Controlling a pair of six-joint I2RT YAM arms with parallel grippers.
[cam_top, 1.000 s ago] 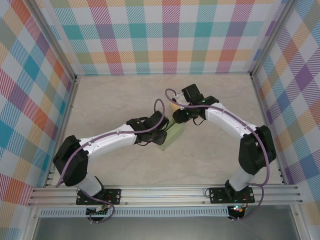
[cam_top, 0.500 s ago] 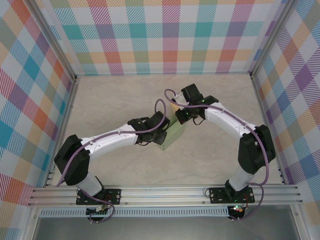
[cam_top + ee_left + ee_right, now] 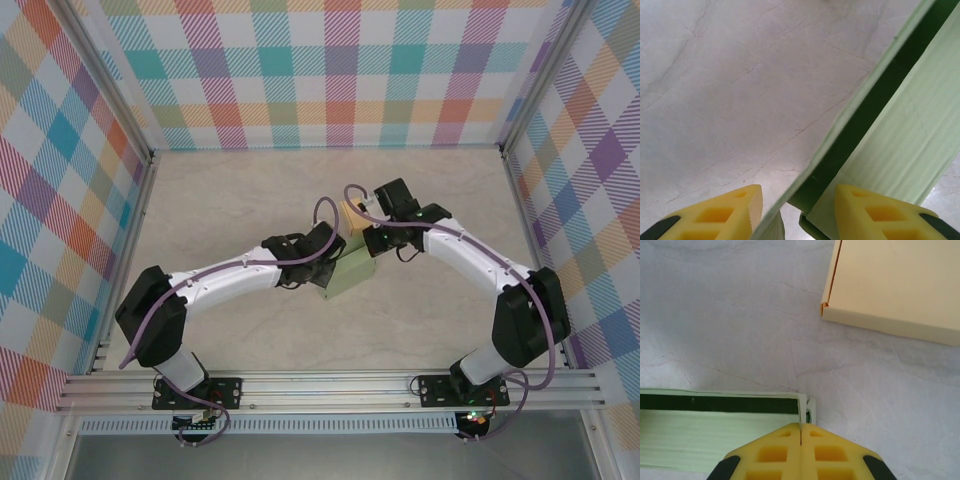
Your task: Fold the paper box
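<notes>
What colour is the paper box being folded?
The paper box is pale green, clearest in the left wrist view.

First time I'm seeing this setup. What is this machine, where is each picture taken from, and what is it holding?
These are two robot arms bolted side by side at the near edge of a table with checked walls. The wide picture looks down from above and behind them: left arm on the left, right arm on the right. The other two pictures come from a camera on each wrist; the yellow shapes at the bottom are that arm's own jaws. Between the arms lies a green paper box, which they are to fold. The left jaws stand open, one on each side of a box wall. The right jaws are shut, apparently pinching a thin corner wall of the box. A cream box lies just beyond, apart from the jaws.
</notes>
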